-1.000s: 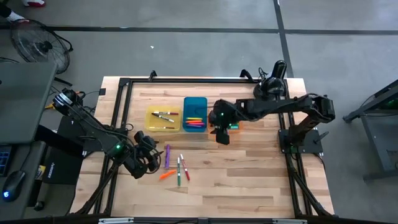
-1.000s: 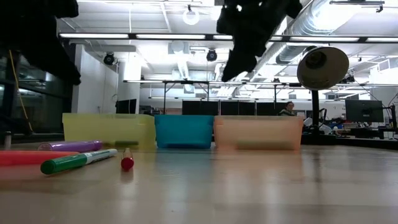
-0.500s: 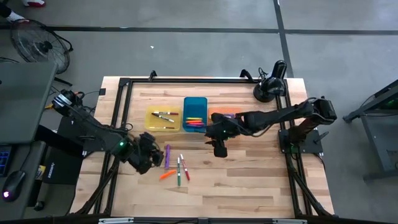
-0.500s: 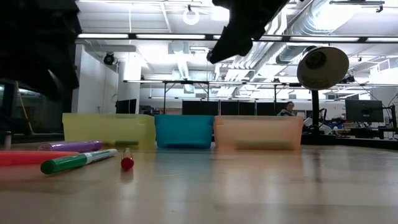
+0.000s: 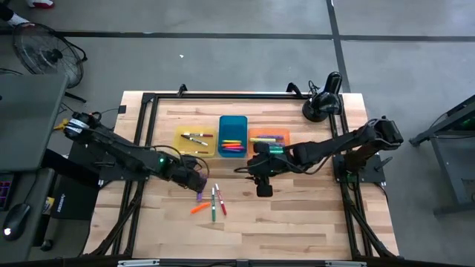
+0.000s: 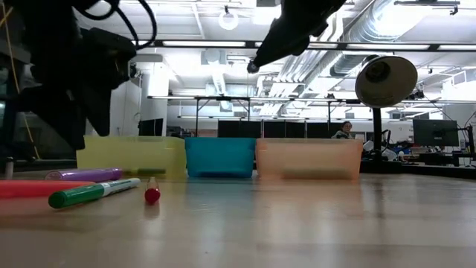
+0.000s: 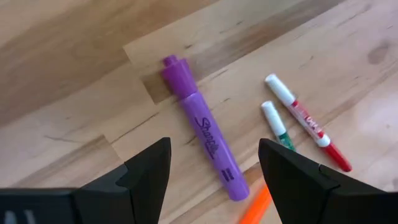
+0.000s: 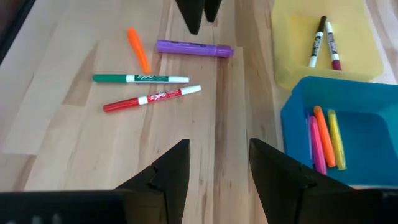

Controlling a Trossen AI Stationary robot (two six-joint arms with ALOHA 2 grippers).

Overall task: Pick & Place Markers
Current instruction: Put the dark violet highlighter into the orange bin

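Four markers lie flat on the wooden table: a purple one [image 7: 205, 140] [image 5: 200, 187], a green one [image 8: 140, 78], a red one [image 8: 152, 98] and an orange one [image 8: 138, 48]. My left gripper [image 7: 213, 149] [image 5: 195, 179] hangs open just above the purple marker, one finger on either side of it, touching nothing. My right gripper [image 8: 217, 152] [image 5: 263, 185] is open and empty above the table's middle, right of the loose markers and near the trays.
Three trays stand in a row at the back: yellow [image 5: 180, 142] with three markers, blue [image 5: 232, 122] with orange, pink and yellow ones, orange [image 5: 278, 134] with several. A black lamp [image 5: 323, 100] stands at the far right. Bare wood lies near the front edge.
My left gripper has sunk a little and rolled, ending over the purple marker. My right gripper has moved from the trays toward the near edge. Both stayed open. The markers have not moved.
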